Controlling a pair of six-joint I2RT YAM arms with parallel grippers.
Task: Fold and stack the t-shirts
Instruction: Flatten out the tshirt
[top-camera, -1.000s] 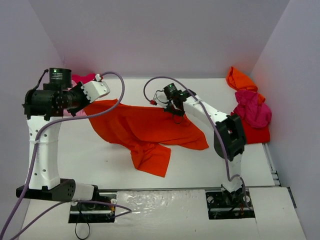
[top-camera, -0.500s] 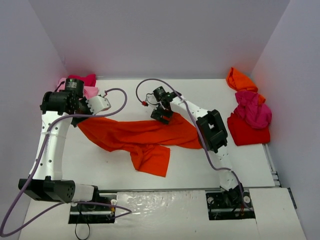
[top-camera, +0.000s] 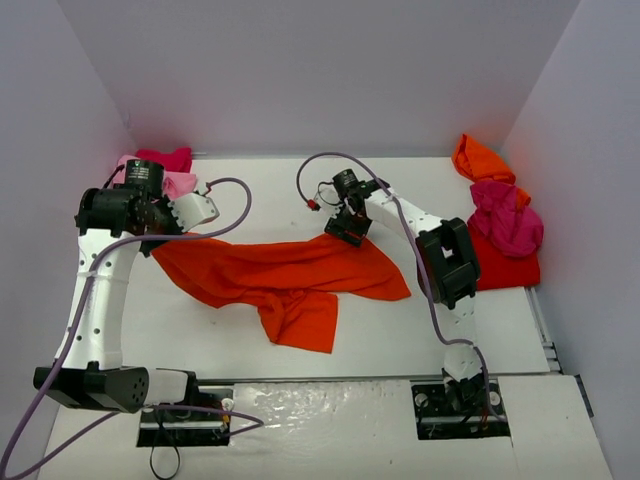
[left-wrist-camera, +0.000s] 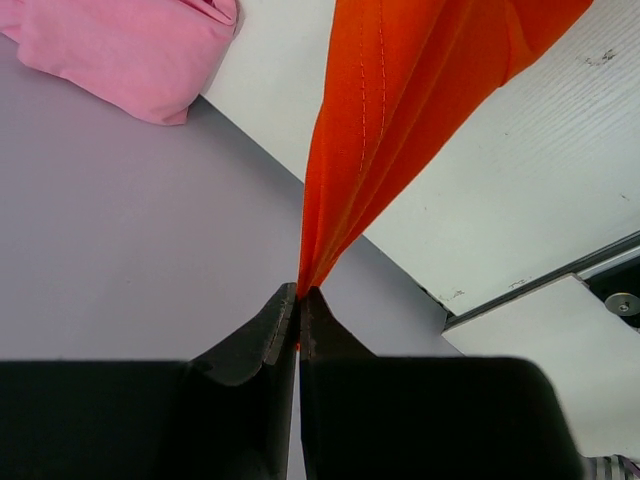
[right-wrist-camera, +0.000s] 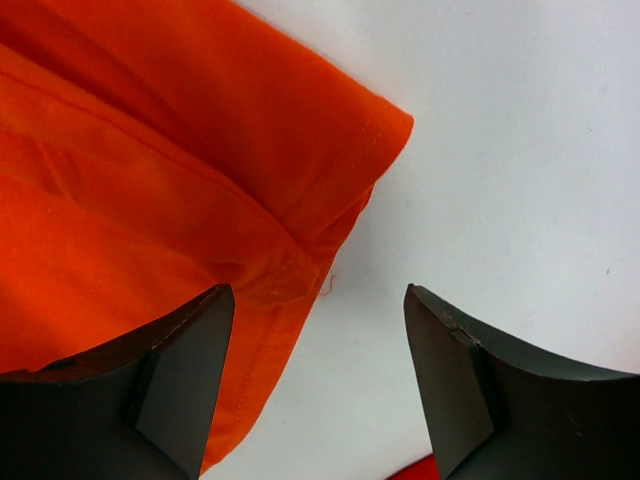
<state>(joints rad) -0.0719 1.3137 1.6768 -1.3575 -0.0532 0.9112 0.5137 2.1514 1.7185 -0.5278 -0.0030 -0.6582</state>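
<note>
The orange-red t-shirt (top-camera: 290, 275) is lying stretched across the middle of the table (top-camera: 400, 330). The left gripper (left-wrist-camera: 298, 298) is pinching its raised left end tight. The right gripper (right-wrist-camera: 315, 305) is standing released over the far hem, gripping nothing. A magenta tee (top-camera: 505, 222) is sitting by the right wall.
</note>
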